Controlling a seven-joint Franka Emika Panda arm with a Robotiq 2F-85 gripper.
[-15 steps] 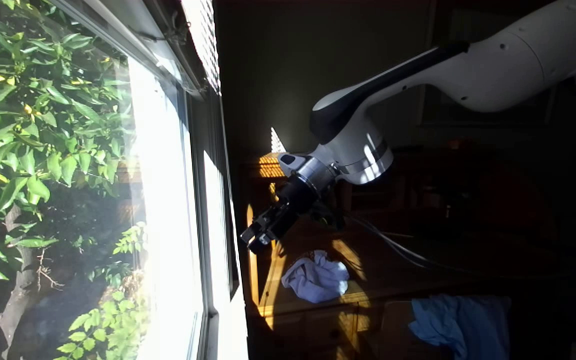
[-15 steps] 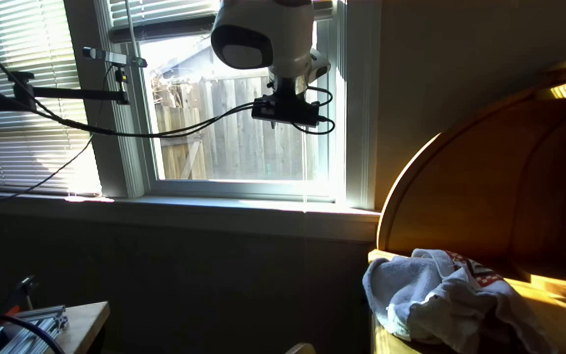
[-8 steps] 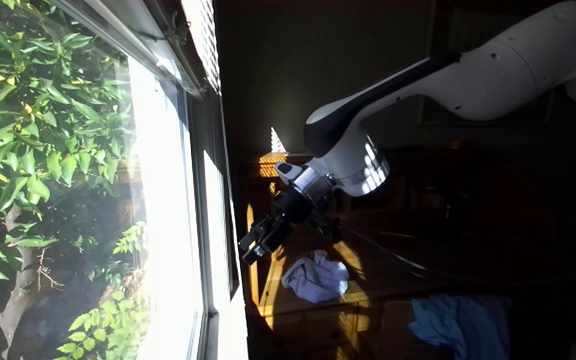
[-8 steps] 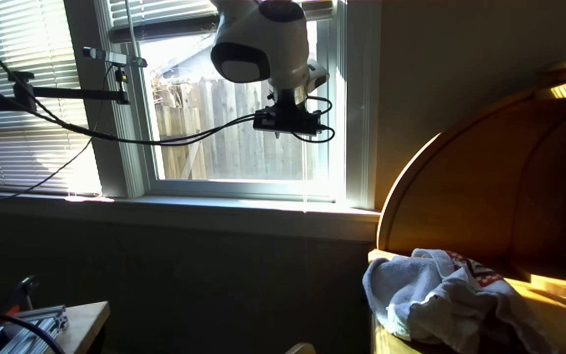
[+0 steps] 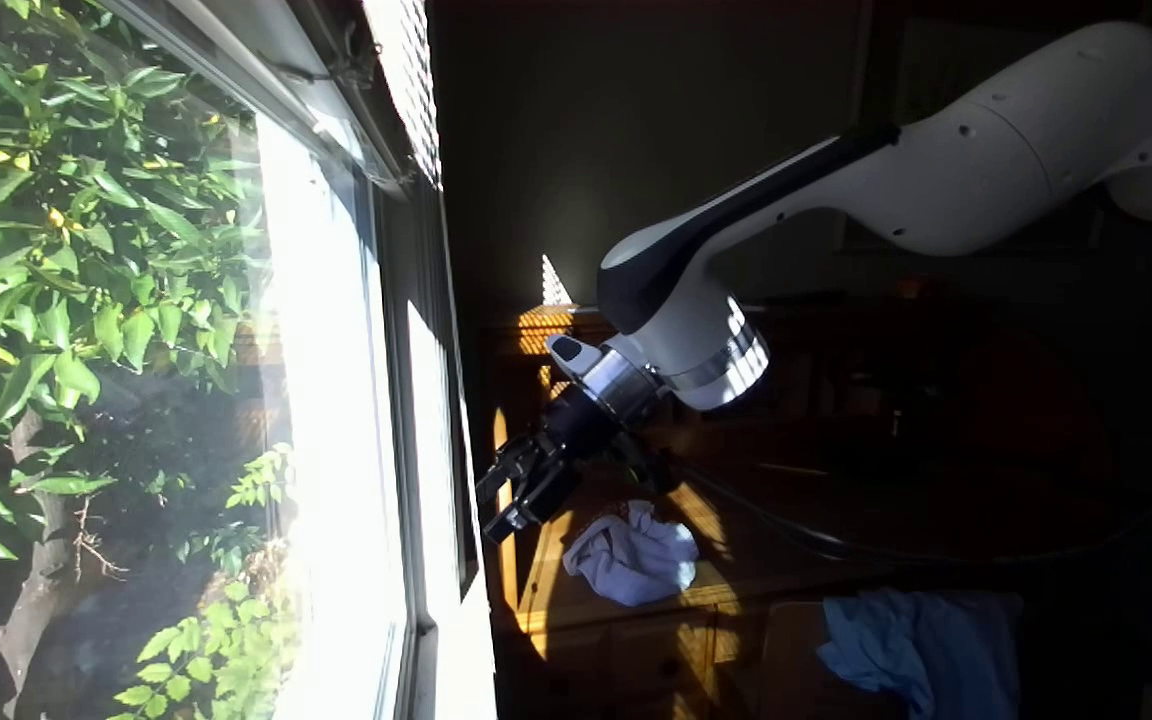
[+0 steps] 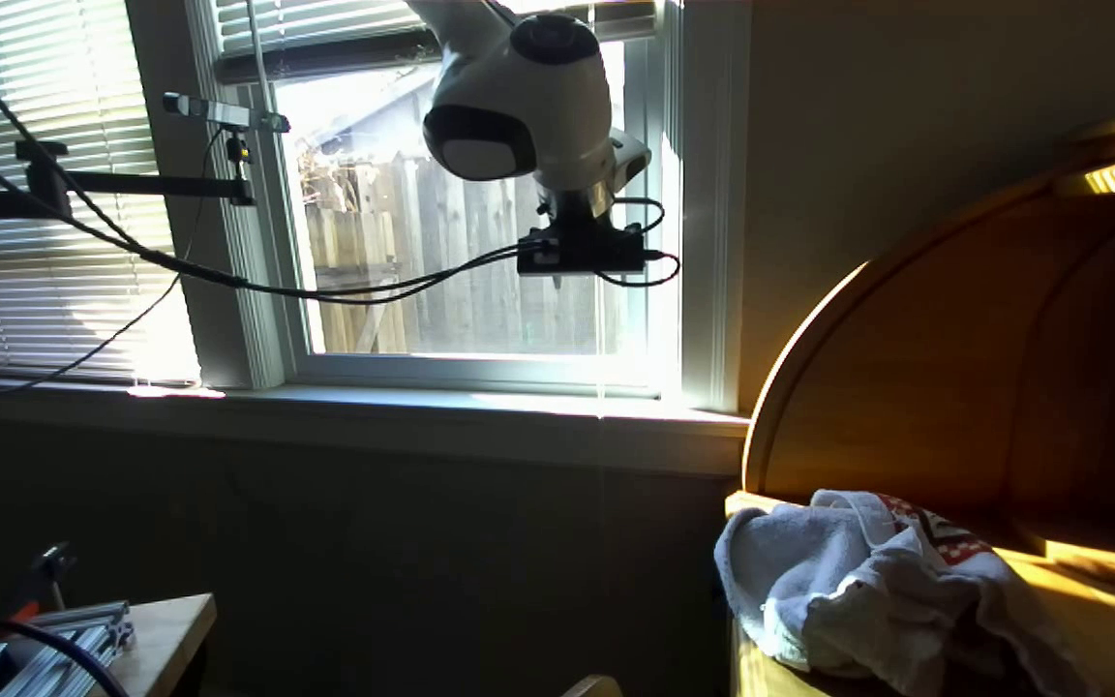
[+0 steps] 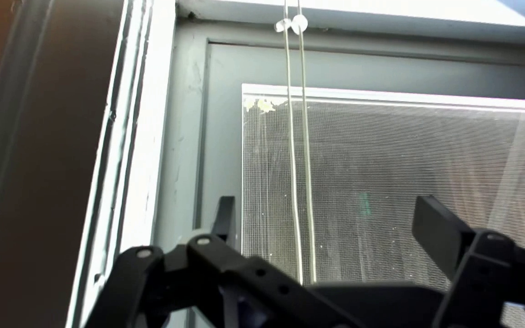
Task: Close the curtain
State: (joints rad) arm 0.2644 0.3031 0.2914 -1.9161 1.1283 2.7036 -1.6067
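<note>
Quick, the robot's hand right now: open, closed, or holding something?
Hand: open, holding nothing; in the wrist view two pull cords show between its jaws, not gripped.

A white venetian blind with thin horizontal slats hangs raised across the top of the window, its dark lower edge partly hidden, well above the sill.

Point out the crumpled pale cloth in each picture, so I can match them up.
In an exterior view: crumpled pale cloth, below centre, right of the window.
In an exterior view: crumpled pale cloth, bottom right, lower than the window.
Wrist view: not in it.
Shared landmark: the window, in all three.
</note>
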